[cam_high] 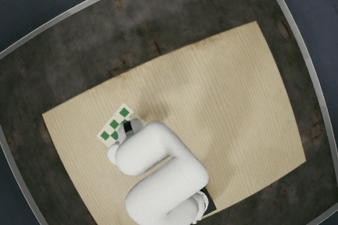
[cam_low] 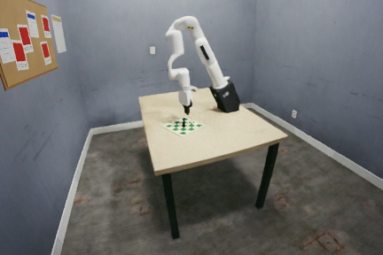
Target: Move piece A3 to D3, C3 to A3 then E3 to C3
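No text or label can be read.

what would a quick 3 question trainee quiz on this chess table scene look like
1. True or false: the gripper hangs above the checkered board with its fingers shut on something small and dark.
2. Where does the arm's dark base sit? A) on the floor B) at a far corner of the wooden table C) on the board
3. Fill in: in the outside view, the one piece that shows on the board is a ____ chess piece standing upright.

Key: 1 true; 2 B; 3 dark
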Motion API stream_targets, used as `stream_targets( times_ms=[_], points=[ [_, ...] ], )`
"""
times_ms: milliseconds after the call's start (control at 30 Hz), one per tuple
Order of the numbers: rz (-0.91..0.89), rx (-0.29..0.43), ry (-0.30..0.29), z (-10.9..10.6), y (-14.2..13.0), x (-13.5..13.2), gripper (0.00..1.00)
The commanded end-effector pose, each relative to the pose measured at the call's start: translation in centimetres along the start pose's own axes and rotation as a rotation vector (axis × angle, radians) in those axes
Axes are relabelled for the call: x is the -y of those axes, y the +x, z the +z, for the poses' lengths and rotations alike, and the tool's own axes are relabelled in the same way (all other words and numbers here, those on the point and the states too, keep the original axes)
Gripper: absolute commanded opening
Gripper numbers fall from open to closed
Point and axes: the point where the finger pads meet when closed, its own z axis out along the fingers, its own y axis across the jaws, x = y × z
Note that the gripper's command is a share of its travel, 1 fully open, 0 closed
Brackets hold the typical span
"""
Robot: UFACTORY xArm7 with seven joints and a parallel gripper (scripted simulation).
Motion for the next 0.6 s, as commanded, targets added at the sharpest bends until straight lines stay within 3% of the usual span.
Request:
stream_targets(
  times_ms=[0, 567],
  points=[
    [0.002, 0.058, 0.016, 1.3, -0.1, -0.1, 0.00],
    [0.002, 0.057, 0.016, 6.1, -0.4, 0.0, 0.00]
  ],
)
